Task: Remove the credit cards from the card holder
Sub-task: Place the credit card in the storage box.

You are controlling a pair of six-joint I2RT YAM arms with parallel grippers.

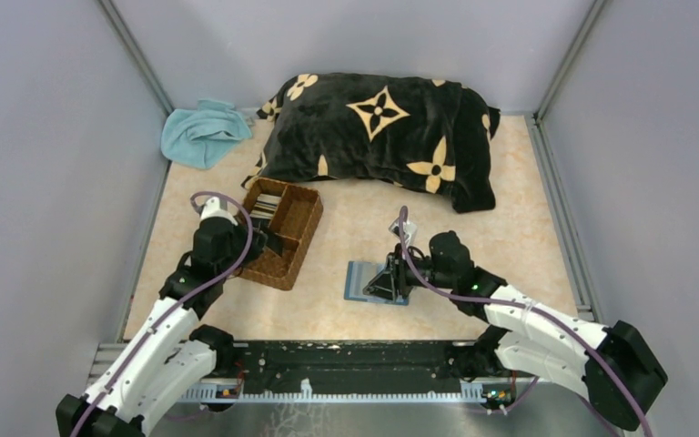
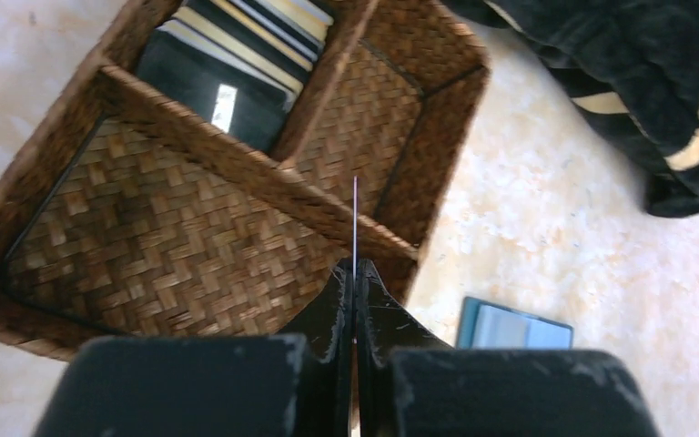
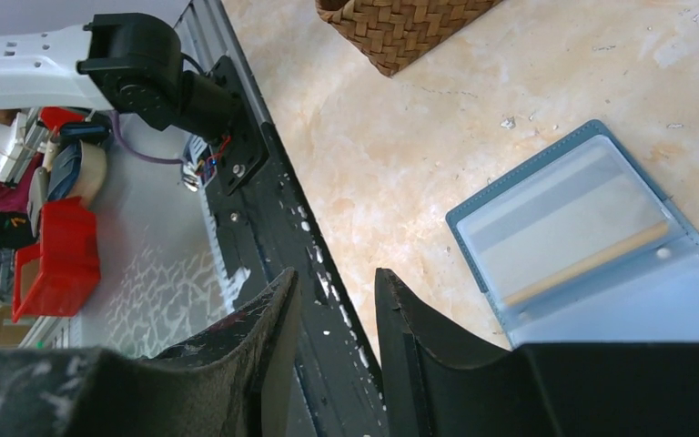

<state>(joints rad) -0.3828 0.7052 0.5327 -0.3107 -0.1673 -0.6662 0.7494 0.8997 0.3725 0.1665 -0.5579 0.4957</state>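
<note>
The flat teal-blue folding card holder (image 1: 357,280) lies open on the pale marbled table (image 1: 510,228), a little way right of the brown woven tray (image 2: 218,155); the right gripper (image 3: 337,282) hangs just over it, black fingers a little apart with nothing between them; the left gripper (image 2: 355,273) pinches one thin card (image 2: 355,218), seen edge-on, above the tray; more dark and pale cards (image 2: 237,55) sit in the tray's far box.

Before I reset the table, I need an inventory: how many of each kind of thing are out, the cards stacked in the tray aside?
Pillow: 1
Blue cloth: 1
Woven tray: 1
Card holder: 1
Credit card in left gripper: 1
Total: 5
</note>
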